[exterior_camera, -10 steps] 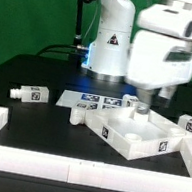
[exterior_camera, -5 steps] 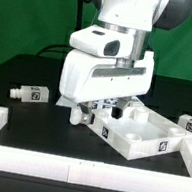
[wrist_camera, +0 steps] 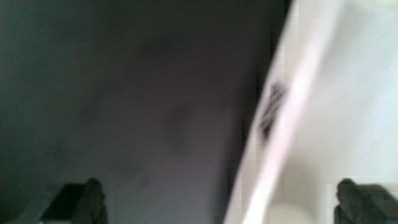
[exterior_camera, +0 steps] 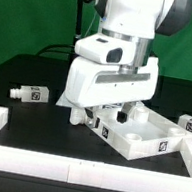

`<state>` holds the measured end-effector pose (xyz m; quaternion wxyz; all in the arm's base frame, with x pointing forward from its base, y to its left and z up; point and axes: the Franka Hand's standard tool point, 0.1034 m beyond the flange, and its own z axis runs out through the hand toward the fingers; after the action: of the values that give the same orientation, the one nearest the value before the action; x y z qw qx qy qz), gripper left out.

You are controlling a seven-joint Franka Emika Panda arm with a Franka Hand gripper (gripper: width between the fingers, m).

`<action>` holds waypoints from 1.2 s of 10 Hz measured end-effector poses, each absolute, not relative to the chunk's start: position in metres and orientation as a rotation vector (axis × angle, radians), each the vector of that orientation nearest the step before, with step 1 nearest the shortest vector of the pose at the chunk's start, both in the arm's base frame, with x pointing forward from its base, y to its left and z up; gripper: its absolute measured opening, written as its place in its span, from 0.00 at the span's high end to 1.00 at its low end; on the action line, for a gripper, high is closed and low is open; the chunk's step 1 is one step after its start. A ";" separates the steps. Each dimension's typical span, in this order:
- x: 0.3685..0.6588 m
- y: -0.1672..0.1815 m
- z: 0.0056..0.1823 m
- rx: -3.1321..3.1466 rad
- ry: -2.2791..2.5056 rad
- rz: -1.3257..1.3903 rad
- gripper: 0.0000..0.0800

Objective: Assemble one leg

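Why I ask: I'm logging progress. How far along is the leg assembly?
Done: nothing visible; one leg at the exterior view's left and a second leg at its right lie loose on the table. In hand: nothing; the gripper is open, low by the panel. Left: grasp a leg and fit it.
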<state>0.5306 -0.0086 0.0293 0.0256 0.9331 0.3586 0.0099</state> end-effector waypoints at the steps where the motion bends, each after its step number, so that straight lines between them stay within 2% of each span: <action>1: 0.529 -0.011 0.022 2.906 1.077 0.024 0.19; 3: 0.524 -0.014 0.013 2.912 1.073 0.012 0.19; 6: 0.523 -0.013 0.011 2.911 1.081 0.008 0.19; 9: 0.523 -0.013 0.011 2.911 1.081 0.008 0.71; 10: 0.523 -0.013 0.011 2.911 1.081 0.008 0.71; 11: 0.524 -0.012 0.011 2.911 1.082 0.010 0.91; 12: 0.524 -0.014 0.012 2.911 1.076 0.017 0.91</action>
<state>0.5239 -0.0140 0.0117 0.0191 0.9378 0.3467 0.0054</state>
